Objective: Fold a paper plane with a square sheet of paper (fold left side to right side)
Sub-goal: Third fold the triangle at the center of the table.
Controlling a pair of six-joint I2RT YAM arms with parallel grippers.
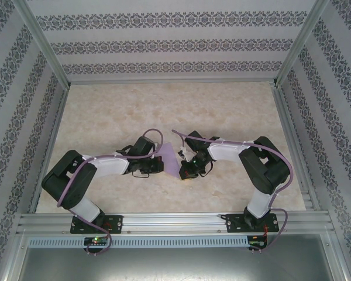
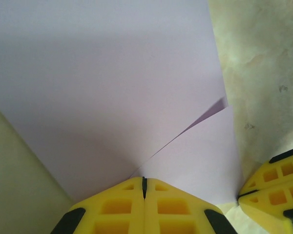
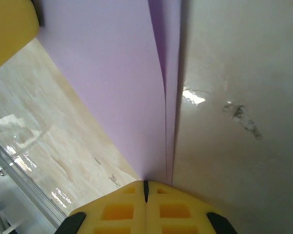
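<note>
Pressing flat together, the yellow fingers [image 2: 117, 207] of the left gripper [image 2: 144, 181] pinch a corner of the thin, lilac-purple, folded sheet of paper [image 2: 112, 83]; the right gripper [image 3: 146, 184] is likewise closed on its doubled edge. The sheet lies between both grippers, mid-way across the beige marbled table [image 1: 164, 111]

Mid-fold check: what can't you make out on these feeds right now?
- Top view: paper outline and creases, too small, partly covered by left gripper and right gripper.
- Left wrist view: paper's far corners, cut off by the frame's top edge.
- Right wrist view: how many layers are pinched, hidden inside the shut fingers.
</note>
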